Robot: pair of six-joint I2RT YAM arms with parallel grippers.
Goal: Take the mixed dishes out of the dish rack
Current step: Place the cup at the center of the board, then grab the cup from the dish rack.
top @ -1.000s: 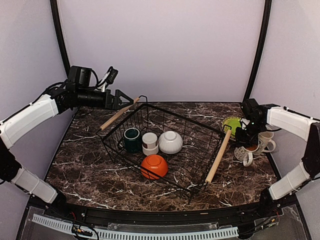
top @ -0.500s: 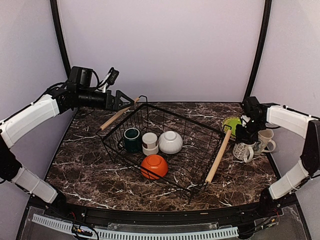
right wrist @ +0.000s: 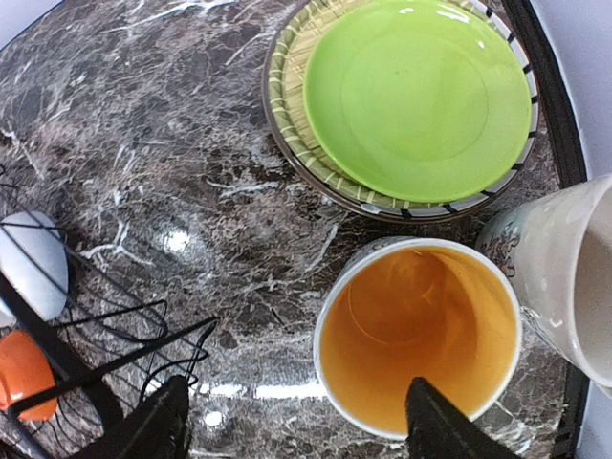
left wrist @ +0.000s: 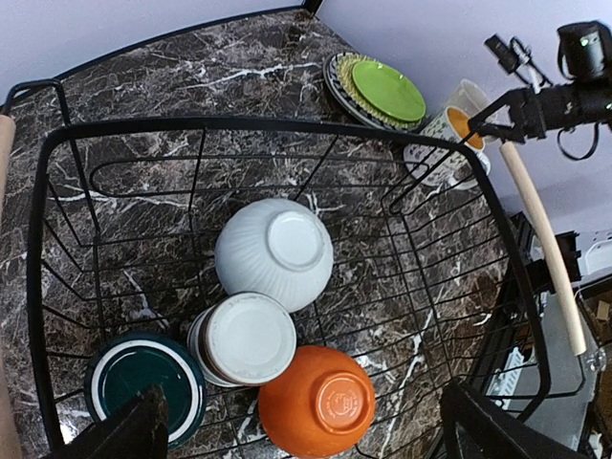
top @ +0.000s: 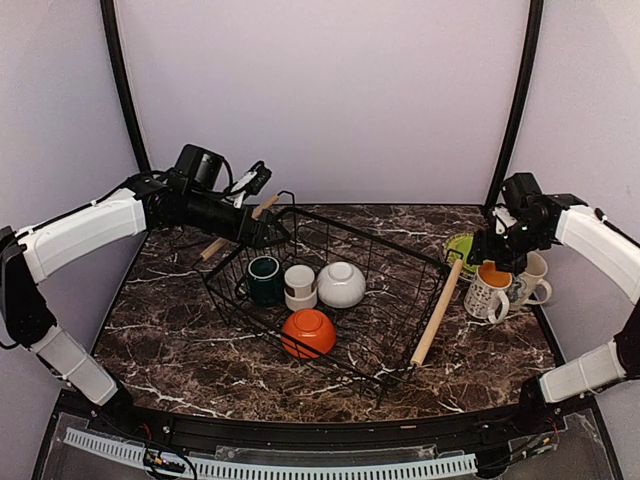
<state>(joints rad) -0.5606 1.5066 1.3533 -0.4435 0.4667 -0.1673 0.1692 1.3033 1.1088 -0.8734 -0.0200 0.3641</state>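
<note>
The right gripper [right wrist: 296, 406] is hovering, fingers spread, over an orange-lined mug [right wrist: 418, 337] (upright beside the lime-green plate [right wrist: 416, 96]); the left gripper [left wrist: 308, 426] is hanging wide apart above the dish rack [left wrist: 540, 239].

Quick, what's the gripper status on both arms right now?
Left gripper: open, holding nothing, over the dish rack.
Right gripper: open, above the orange-lined mug, not gripping it.
</note>
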